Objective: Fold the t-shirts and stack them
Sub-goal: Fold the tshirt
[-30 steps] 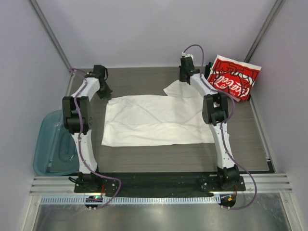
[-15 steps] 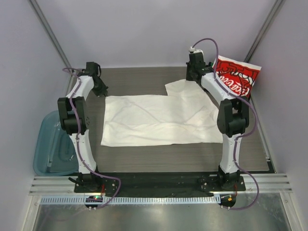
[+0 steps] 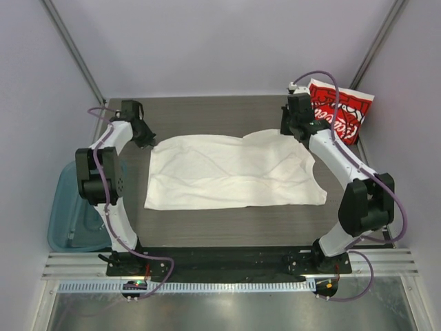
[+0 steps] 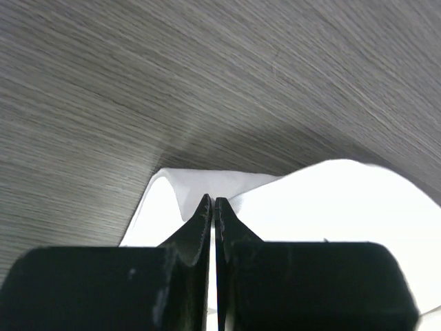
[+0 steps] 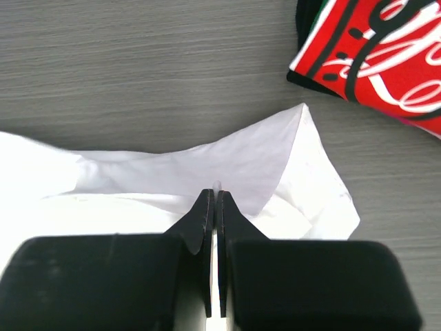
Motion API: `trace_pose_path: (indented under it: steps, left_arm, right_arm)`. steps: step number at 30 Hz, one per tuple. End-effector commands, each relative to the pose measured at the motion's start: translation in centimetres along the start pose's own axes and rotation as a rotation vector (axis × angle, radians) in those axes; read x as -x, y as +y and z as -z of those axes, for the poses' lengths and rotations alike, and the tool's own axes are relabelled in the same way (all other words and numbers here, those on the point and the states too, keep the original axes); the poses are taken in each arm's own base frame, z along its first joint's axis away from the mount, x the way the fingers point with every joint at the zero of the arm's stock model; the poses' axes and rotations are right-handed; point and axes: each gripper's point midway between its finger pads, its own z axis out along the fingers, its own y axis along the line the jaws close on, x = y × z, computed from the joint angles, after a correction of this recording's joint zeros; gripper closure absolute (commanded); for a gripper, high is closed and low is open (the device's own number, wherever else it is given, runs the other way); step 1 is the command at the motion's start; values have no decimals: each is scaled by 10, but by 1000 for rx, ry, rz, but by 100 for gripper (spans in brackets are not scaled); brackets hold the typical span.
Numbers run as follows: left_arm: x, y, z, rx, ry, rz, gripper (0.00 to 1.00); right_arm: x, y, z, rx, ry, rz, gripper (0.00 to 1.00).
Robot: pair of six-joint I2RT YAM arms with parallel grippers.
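The plain white t-shirt [image 3: 231, 172] lies spread across the middle of the table, slightly rumpled. My left gripper [image 3: 149, 140] is at its far left corner and shut on the cloth; in the left wrist view the shut tips [image 4: 212, 201] pinch a white fold [image 4: 207, 183]. My right gripper [image 3: 289, 131] is at the shirt's far right edge, shut on a raised fold of the white t-shirt [image 5: 234, 155] in the right wrist view, tips [image 5: 216, 194]. The folded red t-shirt [image 3: 337, 110] with white script lies at the far right corner and shows in the right wrist view [image 5: 372, 48].
A teal translucent bin [image 3: 69, 207] sits off the table's left edge beside the left arm. Grey walls close in the table on both sides and at the back. The right arm's elbow [image 3: 365, 200] sticks out over the right side of the table.
The right gripper moved right and nearer, pulling the shirt's far right part out and flatter; its elbow swung out right. The left gripper stayed at the shirt's far left corner.
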Motion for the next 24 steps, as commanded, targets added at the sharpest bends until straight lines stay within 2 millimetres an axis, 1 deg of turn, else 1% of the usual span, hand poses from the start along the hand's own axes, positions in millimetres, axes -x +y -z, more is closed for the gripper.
trace_pose_path:
  steps: [1,3,4,5,6,7,8,9,10,12,13,14,15,16,18,20,21,22,23,24]
  left_arm:
    - [24,-19,26,-92,-128,-37,100]
    - [29,-20,35,-97,-162,-53,100]
    - [28,-19,37,-99,-166,-60,100]
    - [24,-16,36,-96,-163,-66,100]
    - [27,-17,41,-105,-184,-66,100]
    - [26,-17,43,-112,-193,-66,100]
    - [18,-13,40,-108,-182,-66,100]
    - [22,-15,46,-124,-213,-66,100]
    - [22,-15,49,-130,-226,-65,100]
    - [14,-8,46,-125,-237,-61,100]
    - [15,-6,53,-128,-260,-60,100]
    - [14,-3,54,-119,-277,-61,100]
    - [8,2,51,-120,-287,-60,100]
    - [9,2,58,-131,-316,-61,100]
    - [10,4,62,-145,-361,-60,100]
    - [-1,11,62,-148,-363,-58,100]
    - [0,11,63,-158,-379,-61,100]
    - [-9,16,60,-152,-368,-60,100]
    - [-6,19,65,-140,-399,-53,100]
    - [-10,24,67,-137,-418,-45,100]
  right_arm:
    - [20,-7,35,1,-112,-57,99]
    - [17,-10,44,2,-122,-66,99]
    - [7,-12,46,-3,-108,-67,99]
    - [9,-15,55,-2,-129,-75,99]
    - [6,-17,58,-3,-129,-78,99]
    - [-3,-18,59,-3,-117,-77,99]
    - [-1,-20,67,-1,-133,-83,99]
    - [-4,-22,69,-7,-133,-83,99]
    - [-13,-24,69,-11,-122,-81,99]
    - [-15,-28,78,-19,-134,-88,99]
    - [-23,-32,78,-29,-125,-89,99]
    - [-26,-33,79,-30,-125,-90,99]
    - [-26,-34,84,-31,-138,-102,99]
    - [-34,-36,84,-39,-126,-104,99]
    - [-38,-39,86,-47,-128,-119,99]
    - [-46,-43,89,-57,-124,-128,99]
    - [-49,-44,89,-61,-124,-139,99]
    - [-53,-46,92,-66,-124,-144,99]
    - [-55,-48,93,-75,-129,-152,99]
    - [-59,-52,95,-91,-132,-163,99]
